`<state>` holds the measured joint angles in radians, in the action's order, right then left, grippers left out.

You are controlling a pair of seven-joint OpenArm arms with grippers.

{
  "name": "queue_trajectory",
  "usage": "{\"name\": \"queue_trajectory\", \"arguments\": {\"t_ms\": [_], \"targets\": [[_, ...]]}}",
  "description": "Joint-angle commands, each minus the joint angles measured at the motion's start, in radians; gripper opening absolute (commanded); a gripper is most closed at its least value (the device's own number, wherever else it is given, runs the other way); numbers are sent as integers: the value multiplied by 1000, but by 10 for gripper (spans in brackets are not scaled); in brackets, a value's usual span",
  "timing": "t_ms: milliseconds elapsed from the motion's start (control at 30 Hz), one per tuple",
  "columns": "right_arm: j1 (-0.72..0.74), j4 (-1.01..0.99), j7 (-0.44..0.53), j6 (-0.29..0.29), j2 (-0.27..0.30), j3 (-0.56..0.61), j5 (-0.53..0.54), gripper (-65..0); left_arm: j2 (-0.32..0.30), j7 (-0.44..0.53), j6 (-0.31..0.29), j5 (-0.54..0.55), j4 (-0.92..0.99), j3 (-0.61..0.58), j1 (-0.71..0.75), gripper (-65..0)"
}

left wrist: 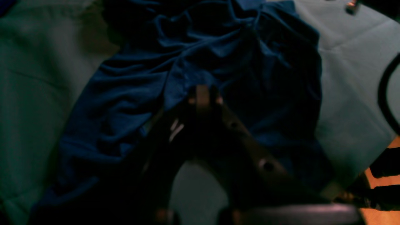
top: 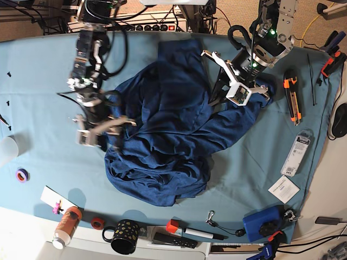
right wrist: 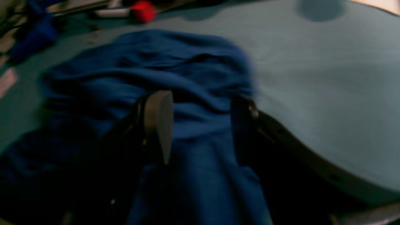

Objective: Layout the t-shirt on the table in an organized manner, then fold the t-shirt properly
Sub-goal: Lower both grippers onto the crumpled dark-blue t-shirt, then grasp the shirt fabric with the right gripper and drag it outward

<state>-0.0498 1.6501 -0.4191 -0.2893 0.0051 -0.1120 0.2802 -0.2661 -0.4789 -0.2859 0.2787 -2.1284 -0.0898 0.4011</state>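
The dark navy t-shirt [top: 168, 135] lies crumpled in a heap on the middle of the table [top: 43, 81], which is covered in teal cloth. My left gripper [top: 213, 102] hovers over the shirt's right part; in the left wrist view its fingertips [left wrist: 203, 95] are closed together above the t-shirt [left wrist: 200, 56]. My right gripper [top: 120, 130] is at the shirt's left edge. In the right wrist view the right gripper [right wrist: 203, 100] is open, with the t-shirt [right wrist: 175, 62] lying below the two fingers [right wrist: 159, 125].
A cutter [top: 291, 92], a packet [top: 298, 154], a card [top: 283, 188] and a blue box [top: 262, 223] lie along the right side. A mug [top: 123, 236], a bottle [top: 65, 226] and tape rolls [top: 21, 175] sit near the front edge. Cables and a power strip [top: 154, 24] run behind.
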Motion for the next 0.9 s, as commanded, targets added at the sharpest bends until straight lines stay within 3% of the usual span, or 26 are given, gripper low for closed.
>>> {"name": "queue_trajectory", "arguments": {"t_ms": [0,200,433,667,800,867], "targets": [[23,18,22,-4,-8,22,-11,-354,0,23,-4,10,-16,3,-3,-650],[39,17,30,67,-66,129,-76,-354,-1,22,-4,10,-16,3,-3,-650],[54,-8,31,108,-128,137,-100,-354,-1,22,-4,10,-16,3,-3,-650],[164,-240,47,114,-133,137,-116,-354,-3,14,-4,10,-15,3,-2,-650],[169,-261,74,112,-132,137,-132,-357,-3,15,-4,10,-16,3,-3,-650],[168,-261,71,76,-129,137,-132,-395,-3,15,-4,10,-15,3,-3,-650]]}}
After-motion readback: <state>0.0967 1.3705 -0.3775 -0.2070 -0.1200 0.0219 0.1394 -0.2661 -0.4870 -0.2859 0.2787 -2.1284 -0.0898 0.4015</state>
